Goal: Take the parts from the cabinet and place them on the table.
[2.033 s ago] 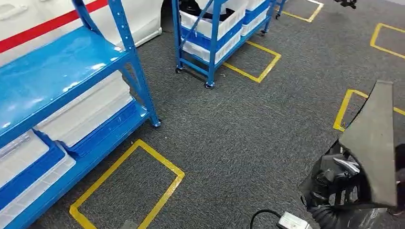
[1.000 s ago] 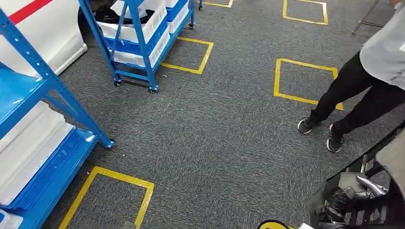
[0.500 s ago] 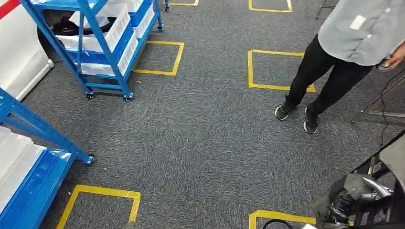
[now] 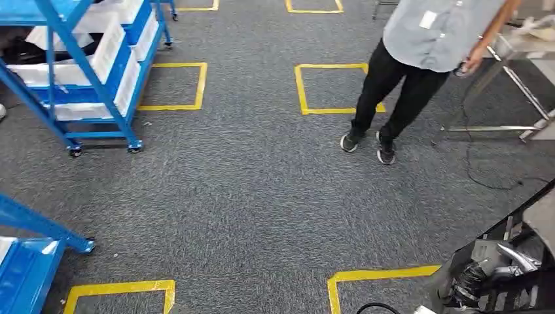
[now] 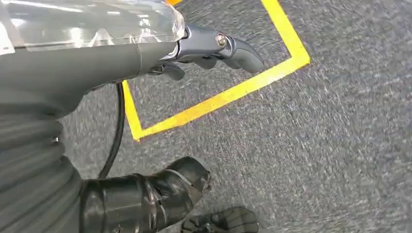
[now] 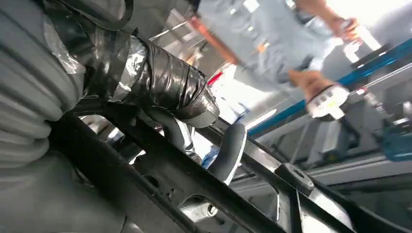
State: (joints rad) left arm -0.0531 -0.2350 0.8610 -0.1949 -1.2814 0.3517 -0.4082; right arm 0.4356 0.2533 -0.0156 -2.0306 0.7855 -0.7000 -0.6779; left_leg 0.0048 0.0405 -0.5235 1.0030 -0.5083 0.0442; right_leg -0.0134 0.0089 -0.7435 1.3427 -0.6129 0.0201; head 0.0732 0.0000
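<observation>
Grey carpet floor with yellow tape squares; blue shelving racks.

The left hand has a grey ribbed cover, clear casing, dark fingers, a screw and black cable.

- No text, label, brand or number can be read in any view.
- The person at about one o'clock in the head view wears a small white tag on the shirt; it is too small to tell whether anything is printed on it.
- The yellow tape squares on the carpet carry no writing.
</observation>
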